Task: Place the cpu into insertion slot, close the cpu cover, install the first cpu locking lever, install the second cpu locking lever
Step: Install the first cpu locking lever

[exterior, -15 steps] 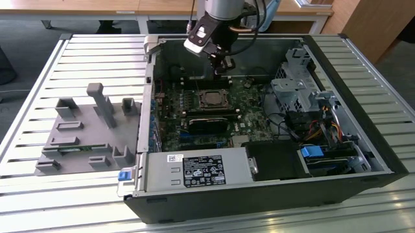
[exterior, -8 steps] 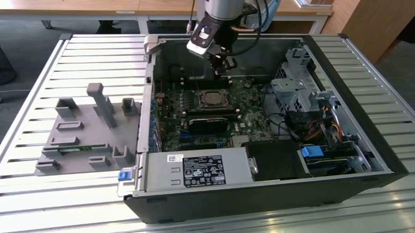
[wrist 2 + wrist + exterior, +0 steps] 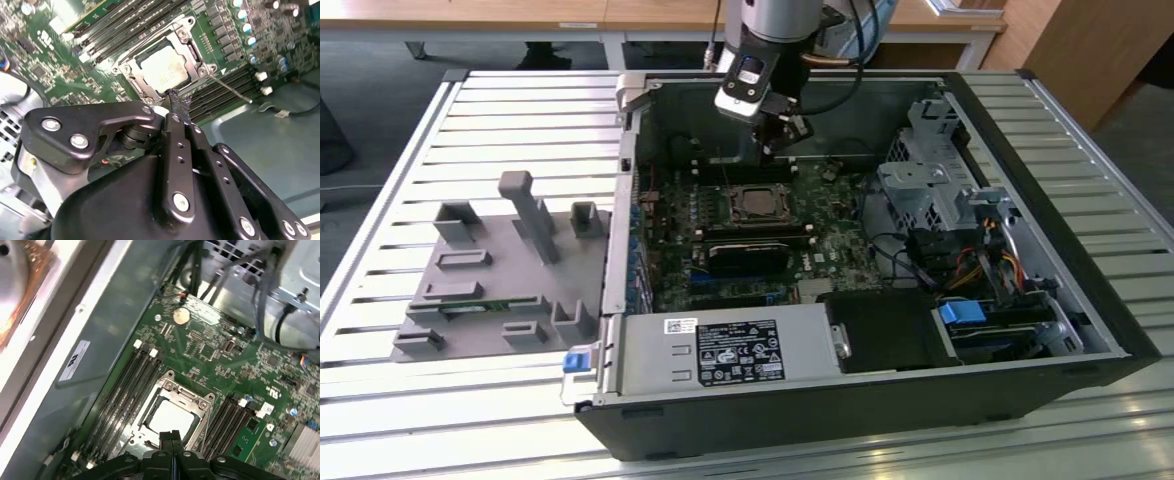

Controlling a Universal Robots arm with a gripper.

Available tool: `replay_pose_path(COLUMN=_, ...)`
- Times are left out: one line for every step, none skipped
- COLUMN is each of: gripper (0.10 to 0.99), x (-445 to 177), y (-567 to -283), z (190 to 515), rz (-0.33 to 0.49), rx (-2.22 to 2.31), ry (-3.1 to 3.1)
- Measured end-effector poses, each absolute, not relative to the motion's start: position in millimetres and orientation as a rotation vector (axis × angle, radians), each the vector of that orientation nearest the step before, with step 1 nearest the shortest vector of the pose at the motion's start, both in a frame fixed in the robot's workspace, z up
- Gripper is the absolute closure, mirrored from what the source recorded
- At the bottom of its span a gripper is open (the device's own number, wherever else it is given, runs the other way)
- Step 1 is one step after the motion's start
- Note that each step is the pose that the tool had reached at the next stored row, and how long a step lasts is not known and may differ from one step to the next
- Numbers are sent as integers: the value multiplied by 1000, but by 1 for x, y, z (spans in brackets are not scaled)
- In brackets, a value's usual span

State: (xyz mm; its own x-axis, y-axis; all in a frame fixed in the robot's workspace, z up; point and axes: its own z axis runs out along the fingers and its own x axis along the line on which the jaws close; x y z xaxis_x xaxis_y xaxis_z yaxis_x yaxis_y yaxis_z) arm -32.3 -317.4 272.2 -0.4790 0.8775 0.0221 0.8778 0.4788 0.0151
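In the exterior view the computer case holds the green board, with the gripper near its insertion slot. In the second wrist view the cpu lies in that slot, framed by the cpu cover. In the first wrist view the fingers press together, empty.

I count one computer case, one grey fixture, one cpu, one cpu cover, one coin battery, two banks of memory slots, one hand.

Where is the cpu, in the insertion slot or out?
In: the cpu lies flat inside the insertion slot, framed by metal, in both wrist views.
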Motion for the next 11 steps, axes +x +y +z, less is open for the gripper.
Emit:
replay_pose_path(gripper=980, x=-32, y=-317, z=272, rz=-38, rx=-1573, ry=-2706)
replay_pose_path(gripper=980, x=-32, y=-317, z=272, rz=-38, rx=-1550, ry=-2719)
replay_pose_path(gripper=980, x=-32, y=-317, z=272, rz=-38, rx=-1525, ry=-2733)
replay_pose_path(gripper=980, x=-32, y=-317, z=272, rz=-37, rx=-1501, ry=-2745)
replay_pose_path(gripper=980, x=-32, y=-317, z=272, rz=-37, rx=-1479, ry=-2758)
replay_pose_path(gripper=980, x=-32, y=-317, z=272, rz=-37, rx=-1455, ry=-2770)
replay_pose_path(gripper=980, x=-32, y=-317, z=272, rz=-37, rx=-1435, ry=-2780)
replay_pose_path(gripper=980, x=-32, y=-317, z=272, rz=-37, rx=-1416, ry=-2790)
replay_pose_path(gripper=980, x=-32, y=-317, z=272, rz=-37, rx=-1398, ry=-2798)
replay_pose_path(gripper=980, x=-32, y=-317, z=272, rz=-37, rx=-1381, ry=-2807)
replay_pose_path(gripper=980, x=-32, y=-317, z=272, rz=-37, rx=-1366, ry=-2814)
